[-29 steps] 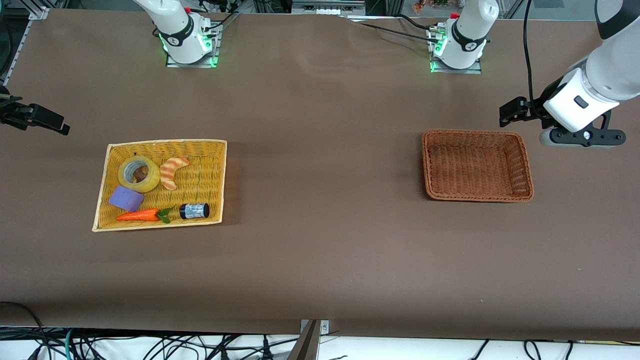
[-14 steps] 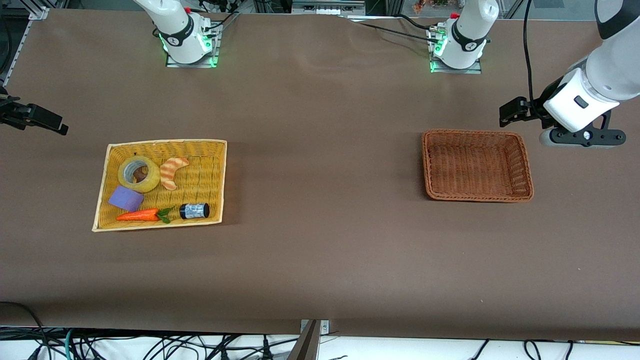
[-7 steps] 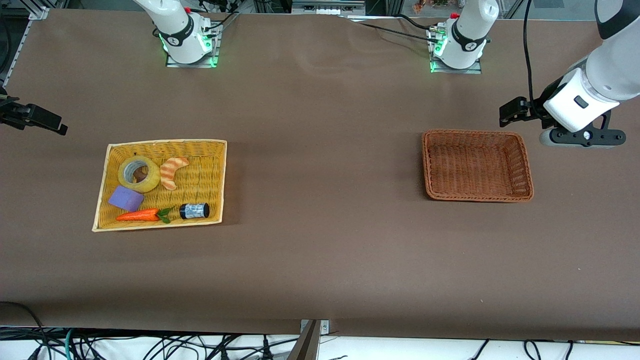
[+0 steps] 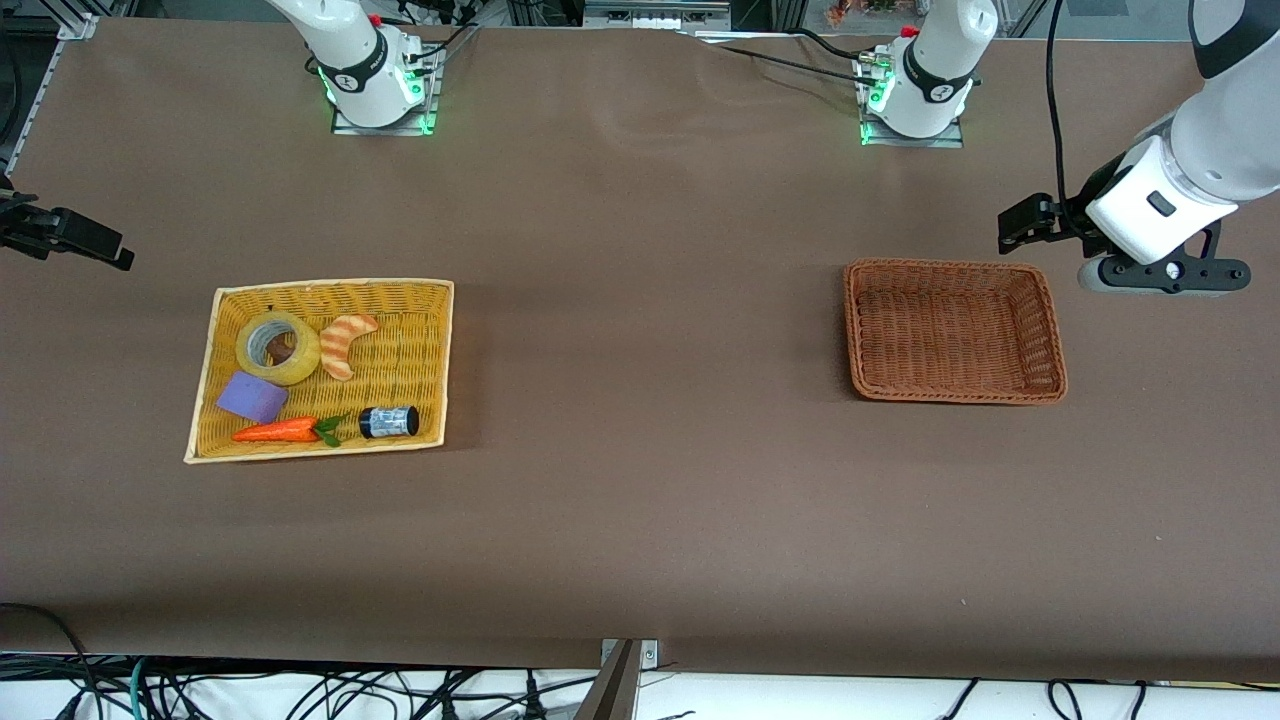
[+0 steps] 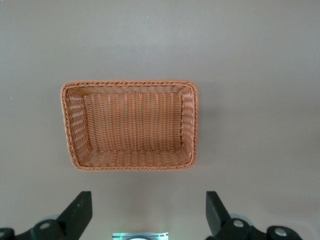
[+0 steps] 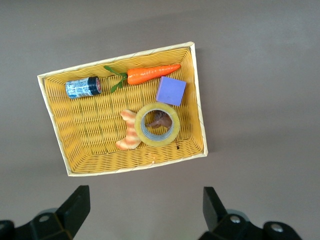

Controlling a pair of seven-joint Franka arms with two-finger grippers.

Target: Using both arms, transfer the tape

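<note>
The tape point(image 4: 277, 347), a yellowish roll with a grey-white core, lies flat in a yellow wicker basket point(image 4: 425, 330) at the right arm's end of the table. It also shows in the right wrist view point(image 6: 157, 125). My right gripper point(image 6: 145, 205) is open and empty, high over the bare table beside that basket. In the front view only a black part of the right hand point(image 4: 70, 238) shows at the edge. My left gripper point(image 4: 1165, 276) is open and empty, high over the table beside a brown wicker basket point(image 4: 955, 268). It shows in its own wrist view point(image 5: 149, 207).
The yellow basket also holds a striped croissant-shaped piece point(image 4: 345, 343), a purple block point(image 4: 252, 397), a toy carrot point(image 4: 278, 431) and a small black-capped bottle point(image 4: 389, 421). The brown basket point(image 5: 130, 84) has nothing in it. A brown cloth point(image 4: 650, 350) covers the table.
The black part of the right hand at the view's edge has drifted slightly outward. Nothing else has moved.
</note>
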